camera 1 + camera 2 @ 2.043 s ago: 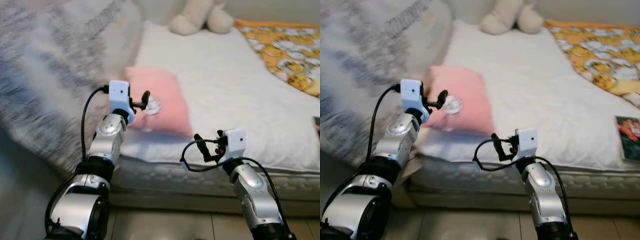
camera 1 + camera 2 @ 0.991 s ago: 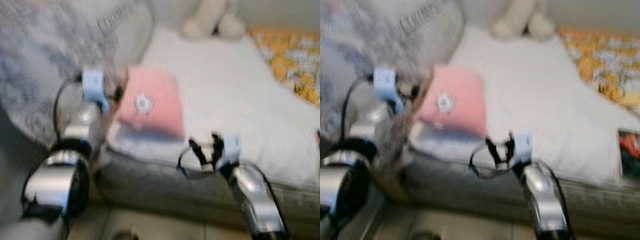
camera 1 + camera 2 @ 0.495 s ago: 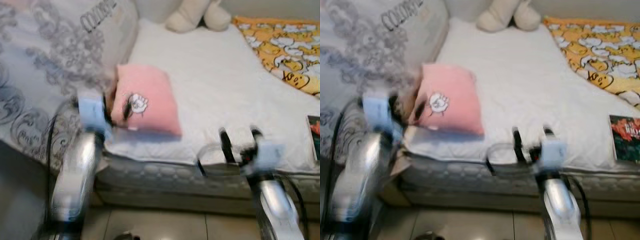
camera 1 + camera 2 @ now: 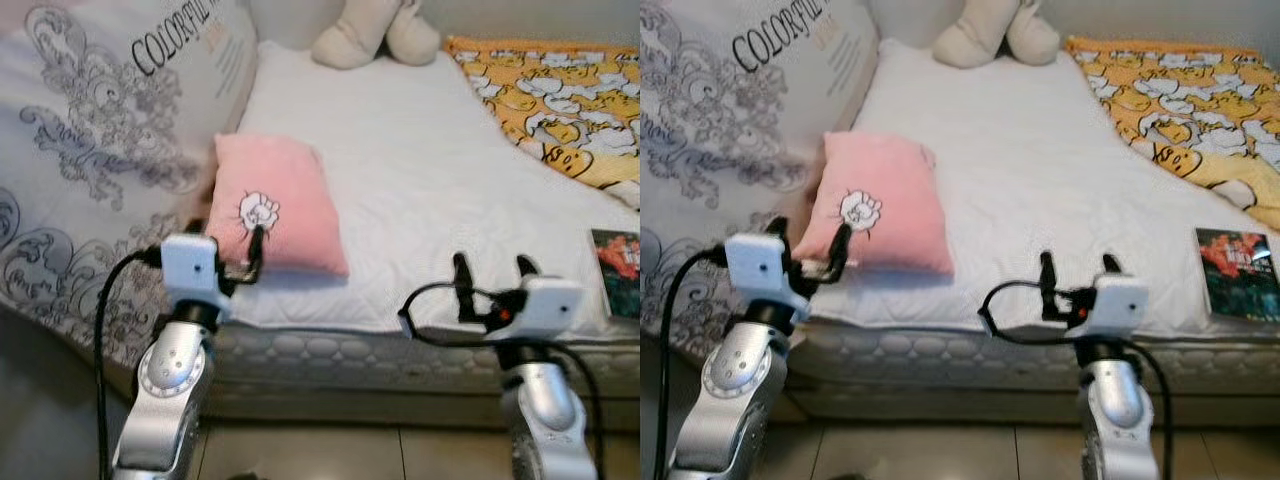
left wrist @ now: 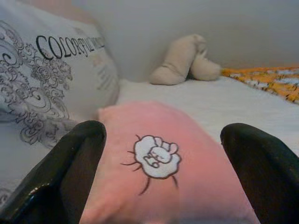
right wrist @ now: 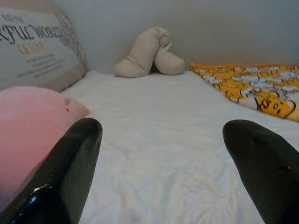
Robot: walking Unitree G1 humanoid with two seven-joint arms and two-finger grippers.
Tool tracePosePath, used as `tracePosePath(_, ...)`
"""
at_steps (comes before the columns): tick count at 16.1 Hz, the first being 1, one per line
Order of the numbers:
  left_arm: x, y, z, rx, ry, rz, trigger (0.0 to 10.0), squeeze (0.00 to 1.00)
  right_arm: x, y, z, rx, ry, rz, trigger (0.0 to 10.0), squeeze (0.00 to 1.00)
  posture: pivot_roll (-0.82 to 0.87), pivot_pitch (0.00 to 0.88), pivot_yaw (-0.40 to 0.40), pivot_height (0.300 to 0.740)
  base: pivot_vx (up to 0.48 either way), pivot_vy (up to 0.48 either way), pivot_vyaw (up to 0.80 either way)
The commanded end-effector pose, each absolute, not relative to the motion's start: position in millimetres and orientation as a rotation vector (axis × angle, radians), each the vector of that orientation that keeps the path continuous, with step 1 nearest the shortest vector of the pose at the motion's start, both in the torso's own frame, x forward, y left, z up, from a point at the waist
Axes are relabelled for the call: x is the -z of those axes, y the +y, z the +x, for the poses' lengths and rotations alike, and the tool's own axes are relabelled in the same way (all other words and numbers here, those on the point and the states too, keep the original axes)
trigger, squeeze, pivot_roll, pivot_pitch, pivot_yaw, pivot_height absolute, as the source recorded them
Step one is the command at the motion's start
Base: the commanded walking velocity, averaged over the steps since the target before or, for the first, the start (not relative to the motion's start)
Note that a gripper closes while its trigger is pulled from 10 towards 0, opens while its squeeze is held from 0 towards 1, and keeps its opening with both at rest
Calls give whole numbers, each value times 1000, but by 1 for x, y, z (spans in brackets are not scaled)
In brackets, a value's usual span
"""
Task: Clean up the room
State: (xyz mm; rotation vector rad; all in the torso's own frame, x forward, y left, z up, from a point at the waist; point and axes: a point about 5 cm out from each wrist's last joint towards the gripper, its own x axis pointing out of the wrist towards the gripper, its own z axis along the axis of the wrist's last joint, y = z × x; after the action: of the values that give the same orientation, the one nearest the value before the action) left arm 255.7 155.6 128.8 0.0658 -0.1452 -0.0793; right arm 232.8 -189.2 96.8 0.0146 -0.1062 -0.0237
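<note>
A pink pillow (image 4: 280, 205) with a white cartoon emblem lies near the front left corner of the white mattress (image 4: 430, 160). My left gripper (image 4: 228, 240) is open at the pillow's near end, one finger over that end and the other by the pillow's left edge. In the left wrist view the pink pillow (image 5: 159, 154) lies straight ahead between the two black fingers (image 5: 70, 172). My right gripper (image 4: 492, 270) is open and empty over the mattress's front edge, to the right of the pillow. The right wrist view looks across the bare mattress (image 6: 159, 140).
A large grey-patterned pillow (image 4: 100, 150) with lettering leans at the left. A beige plush toy (image 4: 375, 35) sits at the far end of the bed. A yellow printed blanket (image 4: 550, 90) covers the far right. A book (image 4: 1232, 260) lies by the right front edge. Tiled floor (image 4: 330, 455) runs below.
The view has shifted and sharpened. My left gripper has drawn back a little, with one finger still at the pillow's emblem. My right gripper has moved right and now points up the bed.
</note>
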Motion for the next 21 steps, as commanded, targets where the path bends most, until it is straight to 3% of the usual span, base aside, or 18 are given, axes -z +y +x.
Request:
tracePosePath(1,-125,154,259,88,-126,64,10000,0,-99,-190,237,35,-125,-1,10000,0,-42,0,19,727,416,240,0)
tracePosePath(4,-118,143,261,145,-65,32,10000,0,-99,-190,245,53,-126,-3,10000,0,-48,0,27,727,459,80,0)
tracePosePath(8,-119,148,270,56,-59,-53,10000,47,-95,-187,251,37,-106,6,10000,0,-55,0,29,727,475,0,0)
tracePosePath(13,-117,149,270,31,-39,-44,10000,180,-94,-178,252,-27,-97,20,10000,0,-41,0,17,727,333,341,0)
tracePosePath(15,-118,148,273,42,-29,-36,10000,369,-93,-177,252,-44,-87,19,10000,0,-37,0,13,727,358,311,0)
tracePosePath(16,-118,147,274,52,-28,-35,10000,373,-93,-176,252,-45,-86,19,10000,0,-36,0,13,727,431,0,0)
tracePosePath(17,-121,145,278,60,-31,-37,10000,306,-92,-175,253,-51,-82,22,10000,0,-35,0,13,727,446,0,0)
tracePosePath(19,-123,146,283,55,-26,-41,10000,267,-92,-174,254,-59,-74,27,10000,0,-36,0,13,727,446,0,0)
tracePosePath(20,-124,146,286,58,-20,-35,10000,67,-91,-173,254,-65,-69,32,10000,0,-36,0,13,727,439,0,0)
tracePosePath(21,-123,144,290,69,-5,-29,10000,0,-91,-172,254,-69,-66,39,10000,0,-36,0,14,727,0,0,0)
